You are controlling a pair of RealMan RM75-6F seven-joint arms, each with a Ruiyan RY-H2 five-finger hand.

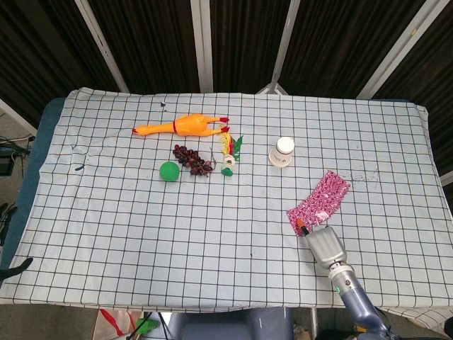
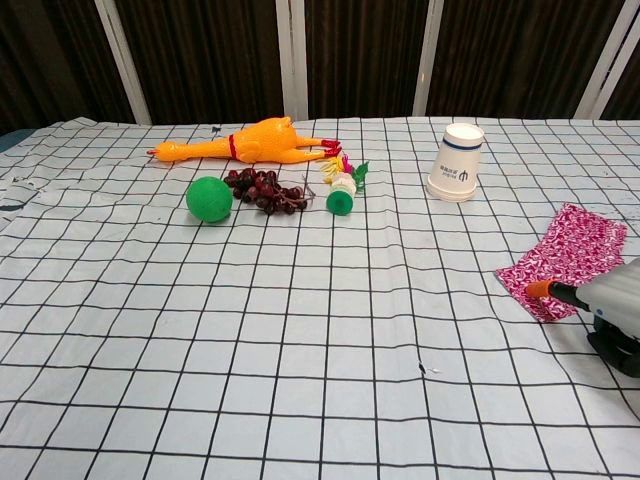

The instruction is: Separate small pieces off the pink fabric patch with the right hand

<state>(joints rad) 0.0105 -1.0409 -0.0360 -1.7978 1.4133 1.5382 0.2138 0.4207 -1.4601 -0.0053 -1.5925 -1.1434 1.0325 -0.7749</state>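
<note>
In the head view, the pink fabric patch (image 1: 318, 200) is seen lying flat on the checked cloth of the bench (image 1: 106, 212), a little toward the robot and to the right of the upturned paper cup (image 1: 283, 151). The right hand (image 1: 323, 245) is placed at the patch's near corner, an orange-tipped finger (image 1: 303, 229) touching or just overlapping that edge. How far the hand is opened cannot be told here, since only its back is shown. Of the left hand, only a dark finger is seen at the left edge. Well to the left of the cup, a rubber chicken (image 1: 180, 127), a bunch of grapes (image 1: 192, 159), a green ball (image 1: 168, 171) and a small colourful toy (image 1: 229, 157) are grouped.

In the chest view, the patch (image 2: 565, 258) is found low and right of the cup (image 2: 457, 161). One finger (image 2: 560, 292) of the right hand (image 2: 612, 310) is extended onto the patch's near corner; nothing is seen to be held, though the remaining fingers are cropped, so the grip cannot be told. No loose pieces are seen beside the patch. The task is therefore judged barely begun: contact is made, and a piece is partly slid out toward the robot.
</note>
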